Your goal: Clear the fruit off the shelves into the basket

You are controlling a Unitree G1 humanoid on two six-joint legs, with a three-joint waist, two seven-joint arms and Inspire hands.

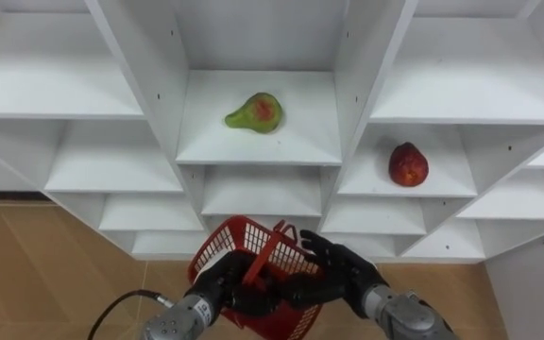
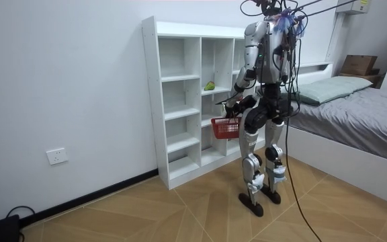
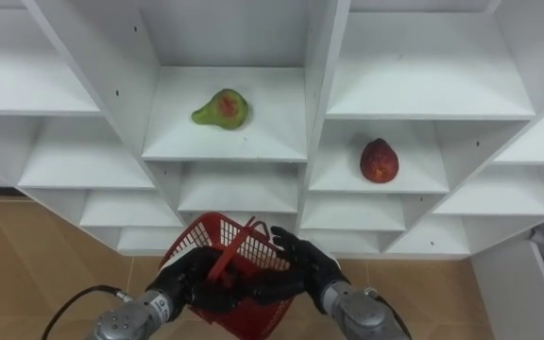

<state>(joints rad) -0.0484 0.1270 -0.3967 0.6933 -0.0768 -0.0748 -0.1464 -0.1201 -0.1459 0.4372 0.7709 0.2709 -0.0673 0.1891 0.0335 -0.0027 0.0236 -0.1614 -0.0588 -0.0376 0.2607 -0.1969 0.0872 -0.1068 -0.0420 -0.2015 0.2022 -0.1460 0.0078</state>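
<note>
I can read no writing from here: no letters, numbers or signs on the white shelves (image 1: 258, 132) or on the basket (image 1: 223, 247). In the room view a small yellowish sticker (image 2: 362, 6) sits at the top right edge, but its print is too small for me to make out. The cardboard box (image 2: 358, 64) beyond the bed is the same, its faces showing nothing legible to me. The wall socket (image 2: 57, 156) low on the wall carries no mark I can tell.
</note>
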